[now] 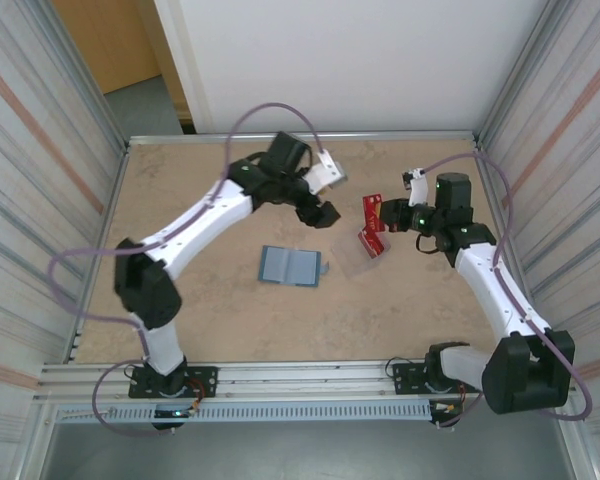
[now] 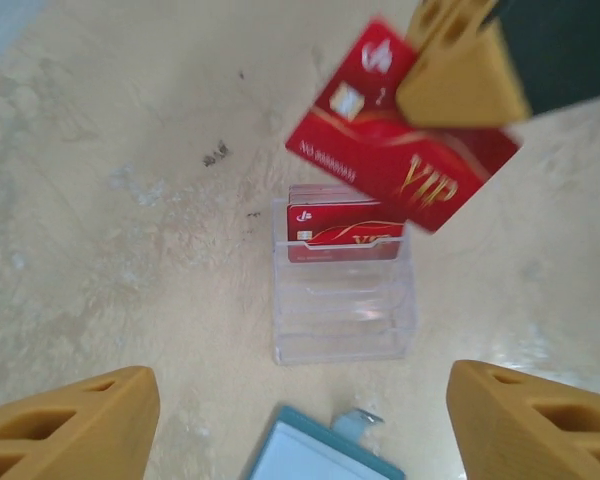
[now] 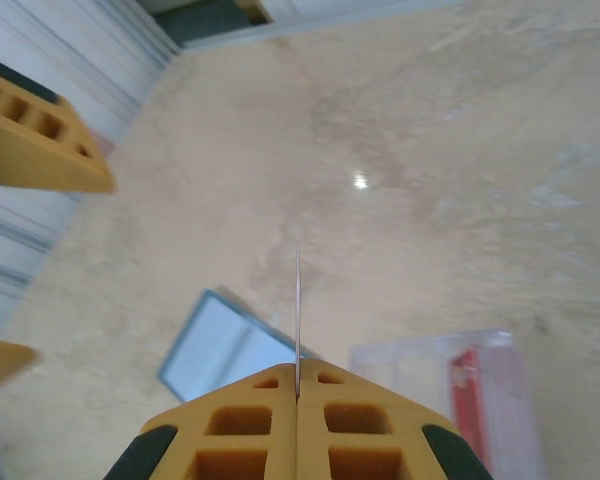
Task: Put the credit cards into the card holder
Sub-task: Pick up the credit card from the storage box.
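The clear plastic case (image 2: 342, 310) is standing on the table, holding upright red credit cards (image 2: 345, 232) at one end. Above the case, the right gripper (image 3: 298, 385) is pinching a single credit card (image 2: 400, 165). The left gripper (image 2: 300, 390) is hovering near the case, jaws wide apart. The card holder (image 1: 290, 266) is lying open just beside the case.

A beige, marbled worktop (image 1: 230, 320) sits boxed in by a ribbed grey left side panel (image 1: 30, 200) and a matching right side panel (image 1: 570, 180), with a plain white wall (image 1: 360, 60) behind, an orange-brown door (image 1: 110, 40) beside that, an aluminium rail (image 1: 310, 375) along the near edge, and a small glint of light (image 3: 360, 181) on the surface.
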Tool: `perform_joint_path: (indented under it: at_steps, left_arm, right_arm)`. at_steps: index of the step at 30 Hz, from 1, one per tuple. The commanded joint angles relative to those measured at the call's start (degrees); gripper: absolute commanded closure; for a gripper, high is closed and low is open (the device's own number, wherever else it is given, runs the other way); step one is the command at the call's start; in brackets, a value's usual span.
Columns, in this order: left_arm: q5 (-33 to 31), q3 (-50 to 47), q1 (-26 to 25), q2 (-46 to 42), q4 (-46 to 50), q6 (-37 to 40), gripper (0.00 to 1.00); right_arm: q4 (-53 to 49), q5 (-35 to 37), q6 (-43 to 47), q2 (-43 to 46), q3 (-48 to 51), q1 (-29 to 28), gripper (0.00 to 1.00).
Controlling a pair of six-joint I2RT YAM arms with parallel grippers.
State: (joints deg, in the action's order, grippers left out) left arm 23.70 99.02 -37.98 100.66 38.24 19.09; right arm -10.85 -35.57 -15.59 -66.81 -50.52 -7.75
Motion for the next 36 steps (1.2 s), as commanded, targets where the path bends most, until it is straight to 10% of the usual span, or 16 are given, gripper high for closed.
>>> perform_joint_path:
  at_steps: [1, 12, 28, 36]
  left_arm:
    - [12.2, -7.5, 5.2, -6.5, -0.5, -6.1, 0.21]
    - [45.7, -36.5, 22.3, -19.7, -37.2, -38.0, 0.3]
    - [52.1, -35.3, 19.7, -18.2, -39.3, -36.9, 0.43]
    - [51.9, -34.5, 19.0, -17.5, -38.4, -36.6, 0.74]
  right_arm:
    - [11.0, -4.2, -12.2, 1.3, 1.8, -4.0, 1.0]
    - [32.9, -3.6, -27.4, -0.1, 6.4, -17.9, 1.0]
    - [44.3, -0.9, -31.9, -5.8, 6.8, -24.7, 1.0]
    - [47.9, -1.7, -33.4, -8.9, 5.9, -25.1, 1.0]
